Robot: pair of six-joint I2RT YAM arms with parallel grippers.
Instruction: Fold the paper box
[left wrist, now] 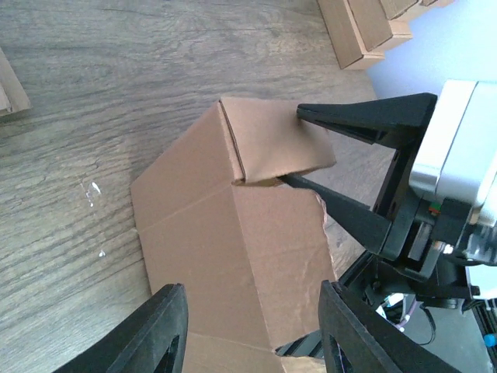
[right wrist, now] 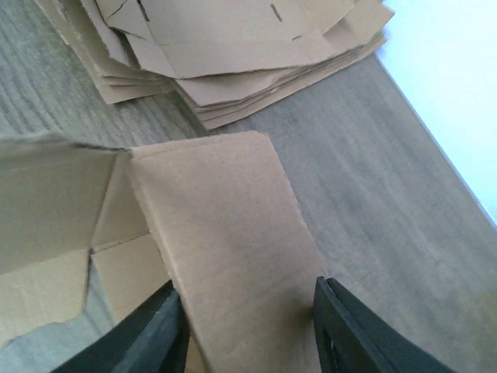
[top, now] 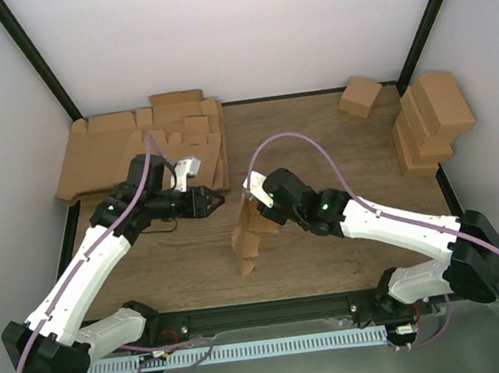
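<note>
A: Where's the box?
B: Mid table, standing on end between the arms. Walls are up, top flap not tucked. Roughly half done, I'd say.
A: Fingers?
B: Right gripper is spread, straddling that flap edge to edge. Can't tell if it's squeezing. Left gripper is part open and empty, clear of the box.
A: Counts?
B: One box in work. One stack of flat sheets far left. One loose finished box plus a pile far right, number in it unclear.

Half-folded brown cardboard box blocks mid-frame; bare wooden tabletop lies open above it, between flat brown cardboard sheets upper left and closed brown boxes upper right.
</note>
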